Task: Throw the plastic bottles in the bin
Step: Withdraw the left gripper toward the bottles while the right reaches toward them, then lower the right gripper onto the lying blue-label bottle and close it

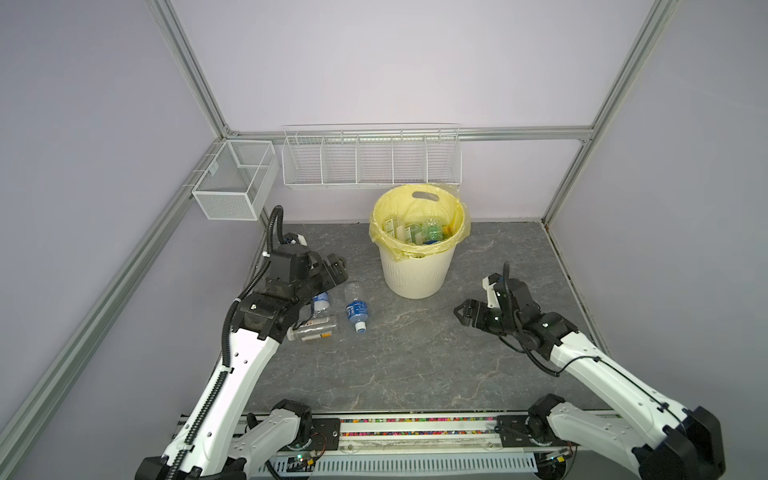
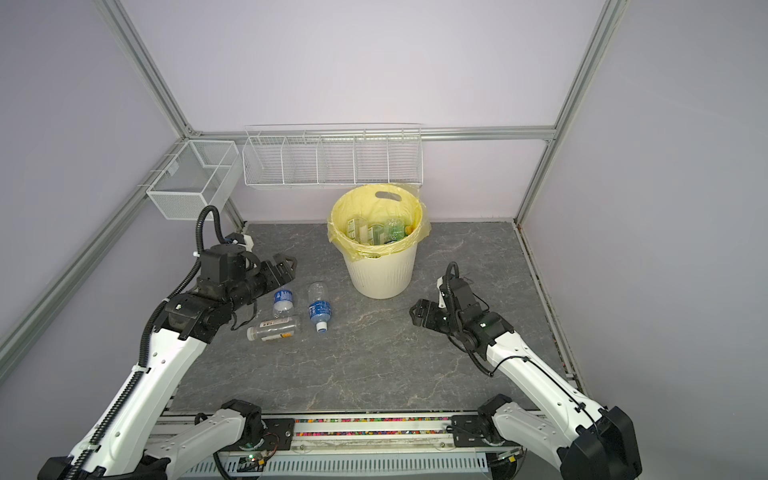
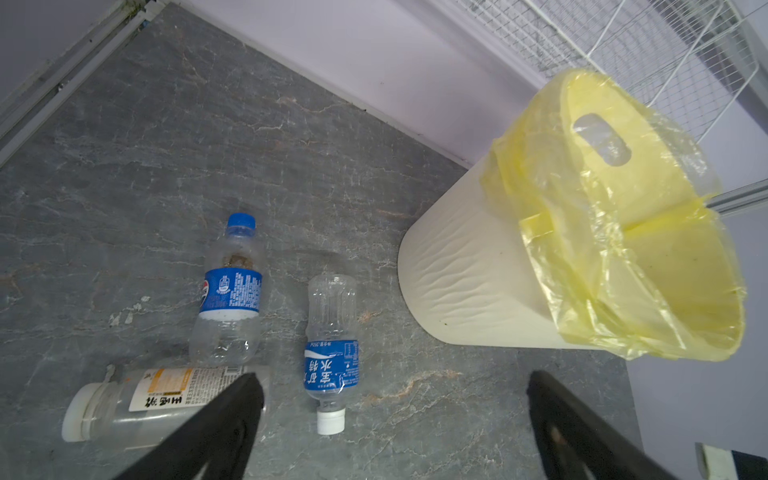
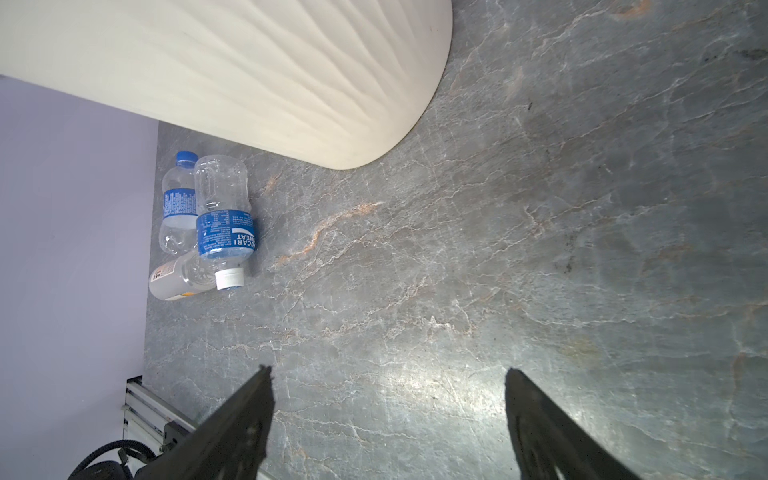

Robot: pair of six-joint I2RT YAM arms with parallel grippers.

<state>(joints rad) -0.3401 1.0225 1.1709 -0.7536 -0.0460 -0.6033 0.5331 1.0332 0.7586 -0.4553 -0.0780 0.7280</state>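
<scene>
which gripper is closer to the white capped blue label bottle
Left. The left gripper hovers close beside the white-capped bottle; the right gripper sits far off on its opposite side.

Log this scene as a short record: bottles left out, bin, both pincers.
on table: blue-cap bottle, white-cap Pocari Sweat bottle, white-label clear bottle, all lying down
bin: upright, lined with yellow bag, binned bottles inside
left pincer: open, empty, beside the three table bottles
right pincer: open, empty, over bare table
</scene>
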